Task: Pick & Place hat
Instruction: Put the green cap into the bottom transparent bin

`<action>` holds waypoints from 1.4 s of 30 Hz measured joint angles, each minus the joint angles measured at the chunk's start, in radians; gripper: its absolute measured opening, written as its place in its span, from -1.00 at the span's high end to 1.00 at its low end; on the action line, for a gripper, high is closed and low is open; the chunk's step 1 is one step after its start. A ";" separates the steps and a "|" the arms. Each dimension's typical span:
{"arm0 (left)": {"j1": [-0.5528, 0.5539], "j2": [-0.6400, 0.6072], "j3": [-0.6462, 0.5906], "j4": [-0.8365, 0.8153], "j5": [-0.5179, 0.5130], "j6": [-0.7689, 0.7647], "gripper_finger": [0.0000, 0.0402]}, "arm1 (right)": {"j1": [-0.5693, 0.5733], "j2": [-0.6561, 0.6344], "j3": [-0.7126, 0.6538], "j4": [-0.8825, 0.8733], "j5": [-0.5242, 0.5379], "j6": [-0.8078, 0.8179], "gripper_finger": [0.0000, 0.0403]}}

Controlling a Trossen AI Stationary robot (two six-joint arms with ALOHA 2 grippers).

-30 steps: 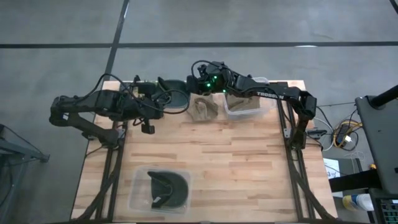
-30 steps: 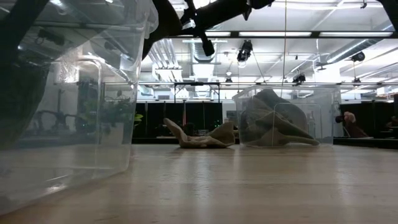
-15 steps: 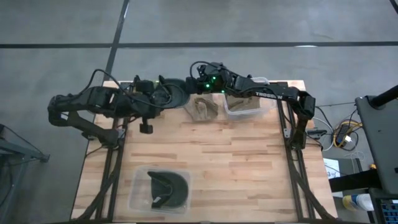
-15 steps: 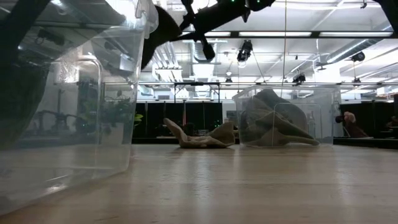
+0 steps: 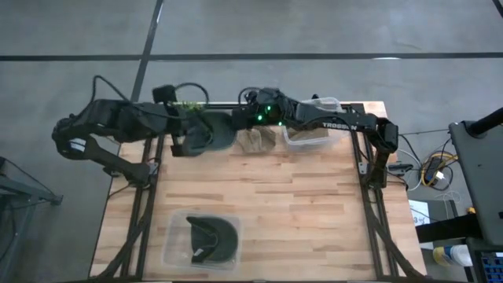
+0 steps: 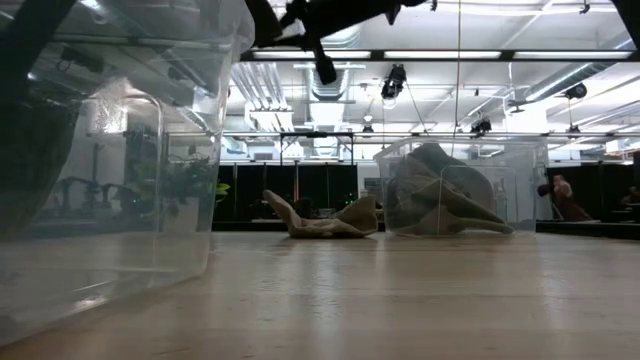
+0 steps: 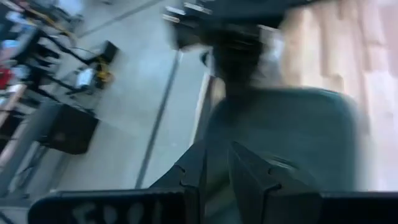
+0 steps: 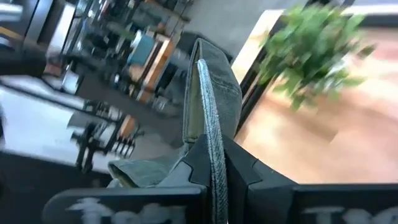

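Observation:
A dark green hat [image 5: 214, 132] hangs in the air over the table's far-left part, held by my right gripper. My left gripper [image 5: 194, 134] comes at it from the left, its fingers slightly apart. My right gripper [image 5: 236, 119] reaches in from the right and is shut on its other side [image 8: 217, 165]. In the low view the hat [image 6: 263, 16] shows only at the top edge. A tan hat [image 5: 255, 140] lies crumpled on the table just right of the held one. My left gripper holds nothing between its two fingers [image 7: 198, 167]. The hat spreads out broad beyond the fingers and is clear of the table. My right gripper pinches an edge of the hat's fabric [image 8: 211, 134] between its two fingers [image 8: 242, 168]. The edge stands thin and upright beyond the fingertips. The hat is lifted clear of the table.
A clear bin [image 5: 308, 132] with tan hats stands at the far edge, right of the middle. Another clear bin [image 5: 202, 240] with a dark hat sits at the near-left. Bare wood lies across the middle and right of the table [image 5: 314, 212].
The left arm has swung up and toward the far-left corner, turning at the wrist. The dark hat has risen too and now shows broad from above, while in the low view it has climbed nearly out of the picture. The right gripper has followed slightly leftward.

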 joint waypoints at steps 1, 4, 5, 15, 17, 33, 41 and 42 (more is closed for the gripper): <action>0.001 0.000 0.017 0.004 -0.013 0.000 0.70 | 0.016 0.000 0.000 -0.001 -0.002 0.000 0.96; 0.002 0.000 0.060 0.007 -0.047 -0.001 0.70 | 0.071 0.000 0.010 0.002 0.000 -0.017 0.95; 0.002 0.000 0.072 0.008 -0.060 0.001 0.70 | 0.090 -0.002 0.012 0.004 0.006 -0.028 0.95; 0.002 0.000 0.140 0.015 -0.176 0.054 0.70 | 0.289 -0.003 0.017 0.004 0.059 -0.032 0.95; 0.002 0.000 0.150 0.015 -0.183 0.054 0.70 | 0.325 -0.003 0.017 0.013 0.067 -0.030 0.95; 0.002 -0.002 0.162 0.028 -0.231 0.064 0.70 | 0.580 0.018 0.016 -0.002 0.391 -0.141 0.95; 0.002 -0.002 0.162 0.033 -0.231 -0.024 0.70 | 0.625 0.089 0.016 0.005 0.452 -0.093 0.95; 0.002 -0.002 0.161 0.039 -0.231 -0.029 0.70 | 0.626 0.101 0.016 0.007 0.452 -0.077 0.95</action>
